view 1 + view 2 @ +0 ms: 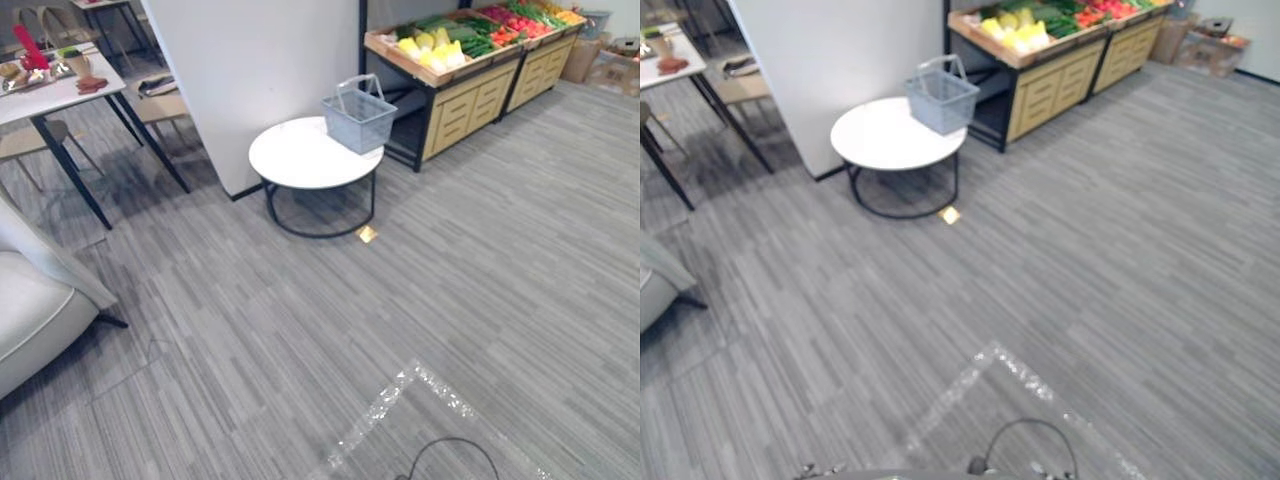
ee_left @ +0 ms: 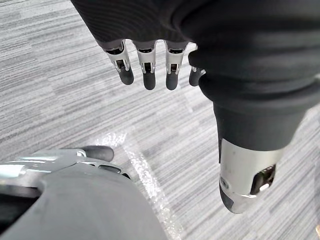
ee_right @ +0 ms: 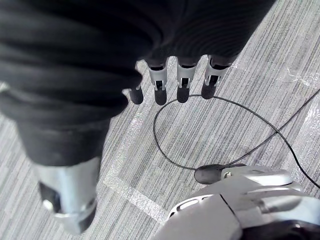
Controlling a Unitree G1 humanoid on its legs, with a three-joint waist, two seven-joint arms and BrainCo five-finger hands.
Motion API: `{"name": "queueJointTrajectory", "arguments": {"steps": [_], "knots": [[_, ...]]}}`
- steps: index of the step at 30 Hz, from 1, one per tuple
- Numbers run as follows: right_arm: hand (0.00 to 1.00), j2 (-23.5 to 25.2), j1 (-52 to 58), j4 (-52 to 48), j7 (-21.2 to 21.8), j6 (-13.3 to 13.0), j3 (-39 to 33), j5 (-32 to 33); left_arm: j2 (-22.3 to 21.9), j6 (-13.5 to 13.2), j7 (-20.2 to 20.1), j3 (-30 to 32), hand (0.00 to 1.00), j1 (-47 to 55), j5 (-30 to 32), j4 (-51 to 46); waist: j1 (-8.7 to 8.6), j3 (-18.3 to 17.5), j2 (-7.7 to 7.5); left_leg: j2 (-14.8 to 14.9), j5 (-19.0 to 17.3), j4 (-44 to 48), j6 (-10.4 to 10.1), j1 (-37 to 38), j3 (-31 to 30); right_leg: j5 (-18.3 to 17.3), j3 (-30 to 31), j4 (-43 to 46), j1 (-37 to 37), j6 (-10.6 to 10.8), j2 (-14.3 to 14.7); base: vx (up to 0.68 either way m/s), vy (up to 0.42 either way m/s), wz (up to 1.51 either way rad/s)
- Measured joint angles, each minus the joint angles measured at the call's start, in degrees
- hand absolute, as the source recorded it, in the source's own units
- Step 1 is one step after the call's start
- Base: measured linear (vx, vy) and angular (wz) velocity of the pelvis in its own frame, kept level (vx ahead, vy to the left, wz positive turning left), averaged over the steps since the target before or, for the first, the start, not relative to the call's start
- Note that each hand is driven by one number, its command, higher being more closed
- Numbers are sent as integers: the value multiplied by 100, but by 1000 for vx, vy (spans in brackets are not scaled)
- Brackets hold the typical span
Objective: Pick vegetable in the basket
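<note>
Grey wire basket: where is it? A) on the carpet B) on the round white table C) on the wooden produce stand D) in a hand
B: the grey wire basket stands on the round white table, at its edge toward the wooden produce stand.

The grey striped carpet floor [image 1: 480,300] spreads out before me, with shiny tape lines [image 1: 400,390] meeting in a corner close to me. A small yellow tag [image 1: 367,234] lies on it just beside the round white table [image 1: 300,160]. At that table's far right edge stands a grey basket [image 1: 358,118]. Beyond it, a wooden stand [image 1: 455,105] carries yellow, green and red vegetables [image 1: 432,50]. At my far left a white-topped table [image 1: 50,97] bears small items I cannot make out.
</note>
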Motion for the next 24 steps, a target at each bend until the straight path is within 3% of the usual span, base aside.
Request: {"name": "queueJointTrajectory", "arguments": {"steps": [3, 8, 14, 24], "knots": [[0, 1, 1, 0, -2, -6, 3, 2, -1, -8, 45, -1, 0, -9, 39, -4, -2, -3, -1, -7, 25, -61, 33, 12, -2, 0, -14, -2, -4, 0, 1, -7, -6, 2], [0, 34, 26, -1, -56, -201, 66, 29, -31, -327, 372, 37, 0, 17, 26, -79, -1, -18, -21, -11, 27, -86, 32, 12, -24, 1, -52, -2, -5, -1, 0, 7, -2, 3], [0, 60, 12, 1, -54, -205, 112, 30, -2, -323, 200, 166, 0, -12, -258, -95, -3, 3, -119, -18, 19, -87, 20, 36, -1, 2, -43, -2, -4, -2, -6, 1, -1, -1], [0, 50, 7, -8, 111, -201, 127, 471, -5, -325, -65, 166, 0, -67, -710, -89, -4, 38, -82, -15, 24, -55, 11, -190, 2, 3, -12, 7, -207, -5, -6, -13, -12, -2]]}}
